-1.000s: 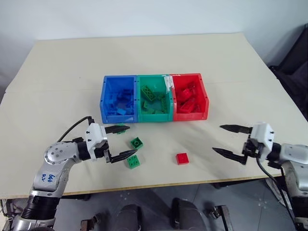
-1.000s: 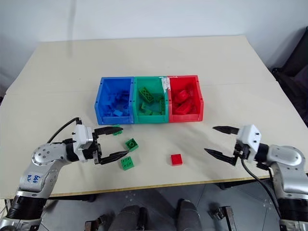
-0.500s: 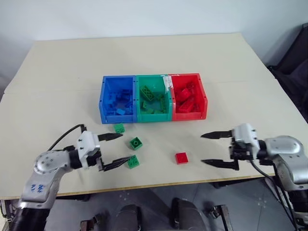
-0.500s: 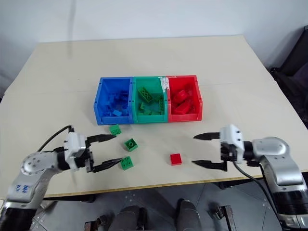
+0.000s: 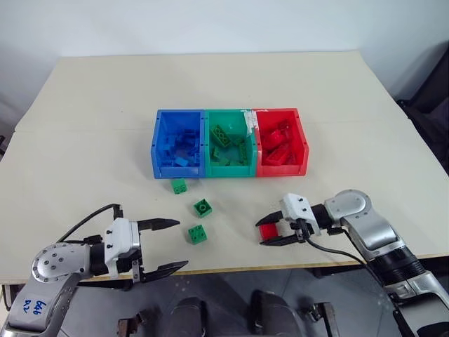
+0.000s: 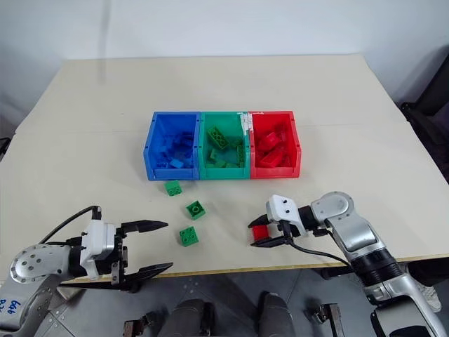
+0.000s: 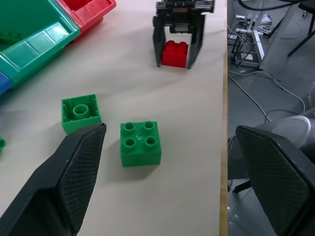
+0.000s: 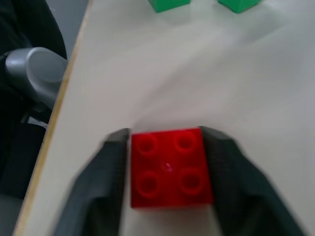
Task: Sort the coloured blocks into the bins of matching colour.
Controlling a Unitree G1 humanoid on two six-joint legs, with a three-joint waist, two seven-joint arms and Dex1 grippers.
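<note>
The right hand (image 5: 270,232) has its two black fingers set on either side of the red block (image 8: 170,167), and in the right wrist view the pads sit flush against the block's two opposite faces, so I read it as closed on the block, which rests studs-up on the worktop (image 5: 84,126) near the front edge. Whether the grip is firm enough to lift I cannot say. The relation that the coming move turns on: the red bin (image 5: 302,144), last on the right of the three joined bins, lies at about 12 to 1 o'clock from the held block, well apart from it, with bare worktop between, so the carry is up and away from the robot, a touch to its right. The block is square, so it has no long axis to line up. The right arm is plainly the nearer one for this. The left hand (image 5: 161,246) hangs wide open at about 9 o'clock from the red block, holding nothing, near the front edge. Three green blocks lie loose between the hands: one (image 5: 197,234) at 2 o'clock from the left hand, another (image 5: 202,208) just beyond it, a third (image 5: 179,186) just in front of the blue bin (image 5: 156,144). The green bin (image 5: 207,144) stands in the middle.
</note>
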